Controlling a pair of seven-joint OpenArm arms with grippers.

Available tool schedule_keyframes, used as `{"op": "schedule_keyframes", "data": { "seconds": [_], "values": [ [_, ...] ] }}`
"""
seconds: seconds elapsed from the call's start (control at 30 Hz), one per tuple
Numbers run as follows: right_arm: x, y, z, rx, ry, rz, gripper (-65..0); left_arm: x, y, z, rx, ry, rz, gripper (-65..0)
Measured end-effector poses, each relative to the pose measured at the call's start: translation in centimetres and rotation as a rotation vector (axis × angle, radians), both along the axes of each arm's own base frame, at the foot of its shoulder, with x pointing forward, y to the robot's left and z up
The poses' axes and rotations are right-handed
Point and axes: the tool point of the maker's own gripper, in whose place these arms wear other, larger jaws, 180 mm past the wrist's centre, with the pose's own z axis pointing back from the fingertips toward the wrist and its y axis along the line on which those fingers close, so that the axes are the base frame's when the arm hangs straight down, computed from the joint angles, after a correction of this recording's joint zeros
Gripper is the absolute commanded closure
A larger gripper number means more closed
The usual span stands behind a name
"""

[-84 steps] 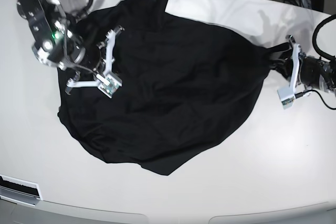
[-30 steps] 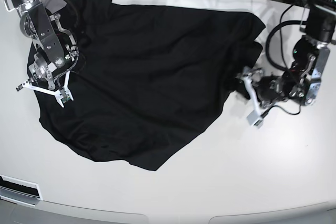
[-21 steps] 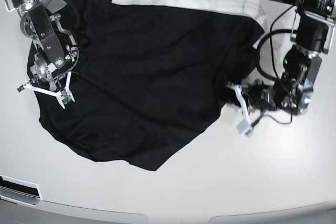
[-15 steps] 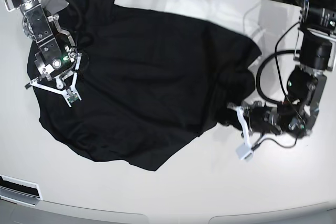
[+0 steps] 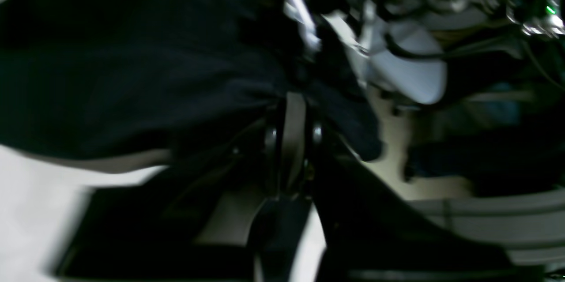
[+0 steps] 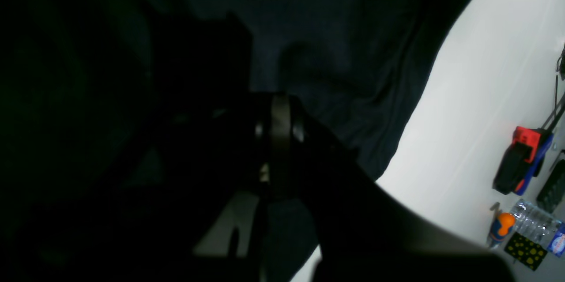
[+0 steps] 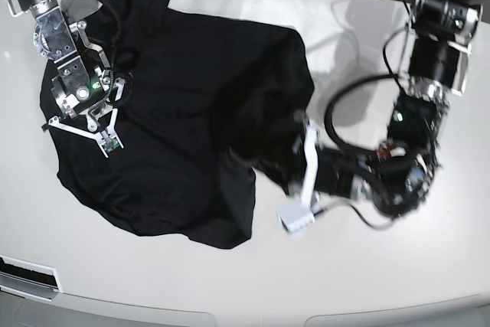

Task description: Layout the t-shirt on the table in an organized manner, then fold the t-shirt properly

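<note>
A: Where does the black soft-fabric t-shirt (image 7: 176, 120) lie?

B: On the glossy white table (image 7: 230, 281), bunched toward its far left corner, one edge folded over the middle.

A: And the left gripper (image 7: 295, 181)?

B: Jaws pressed together, pinching the t-shirt's folded edge; its wrist view shows cloth gathered at the fingers (image 5: 291, 127), though blurred.

A: The right gripper (image 7: 80, 124)?

B: Closed atop the t-shirt's left part. Its dark wrist view doesn't reveal whether cloth is pinched.
</note>
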Motion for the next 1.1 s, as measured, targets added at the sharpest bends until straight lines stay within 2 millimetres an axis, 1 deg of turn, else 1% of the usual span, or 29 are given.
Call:
{"op": "schedule_keyframes", "data": {
  "seconds": [0.1, 0.2, 0.3, 0.4, 0.47, 0.53, 0.6, 0.67, 0.7, 0.73, 0.83, 0.87, 0.9, 1.0, 1.1],
  "values": [
    [0.0, 0.1, 0.0, 0.002, 0.000, 0.001, 0.0, -3.2, -0.5, -2.5, 0.020, 0.088, -0.036, 0.0],
    [0.1, 0.1, 0.0, 0.003, -0.006, 0.004, 0.0, -5.7, -0.9, -4.1, 0.025, 0.152, -0.062, 0.0],
    [0.1, 0.1, 0.0, 0.003, -0.005, 0.004, 0.0, -8.8, -1.4, -5.8, 0.052, 0.218, -0.122, 0.0],
    [0.1, 0.1, 0.0, 0.003, -0.006, 0.004, 0.0, -11.7, -2.3, -6.8, 0.069, 0.266, -0.196, 0.0],
    [0.1, 0.1, 0.0, 0.003, -0.006, 0.004, 0.0, -13.2, -2.8, -7.1, 0.080, 0.280, -0.246, 0.0],
    [0.1, 0.1, 0.0, 0.003, -0.006, 0.004, 0.0, -14.2, -3.2, -7.3, 0.087, 0.289, -0.284, 0.0],
    [0.2, 0.1, 0.1, 0.004, -0.010, 0.007, 0.0, -14.7, -3.3, -7.7, 0.108, 0.285, -0.303, 0.0],
    [0.2, 0.1, 0.1, 0.005, -0.012, 0.007, 0.0, -14.3, -3.2, -7.7, 0.116, 0.275, -0.302, 0.0],
    [0.2, 0.1, 0.1, 0.005, -0.012, 0.007, 0.0, -13.7, -3.2, -7.3, 0.103, 0.269, -0.291, 0.0],
    [0.2, 0.1, 0.1, 0.005, -0.011, 0.009, 0.0, -12.8, -3.3, -6.5, 0.075, 0.262, -0.275, -5.4],
    [0.2, 0.2, 0.0, -0.003, -0.001, 0.034, 0.0, -9.8, -3.7, -2.9, -0.065, 0.270, -0.212, -31.8],
    [0.2, 0.3, 0.0, -0.002, 0.005, 0.043, 0.0, -8.7, -3.6, -2.1, -0.089, 0.251, -0.191, -37.8],
    [0.2, 0.3, 0.0, -0.002, 0.005, 0.045, 0.0, -7.8, -3.3, -1.8, -0.084, 0.229, -0.171, -40.6],
    [0.2, 0.3, 0.0, -0.002, 0.005, 0.045, 0.0, -5.5, -2.2, -0.9, -0.101, 0.190, -0.100, -40.7],
    [0.1, 0.3, 0.0, -0.002, 0.006, 0.045, 0.0, -2.9, -0.6, 0.3, -0.131, 0.147, -0.005, -40.7]
  ]
}}
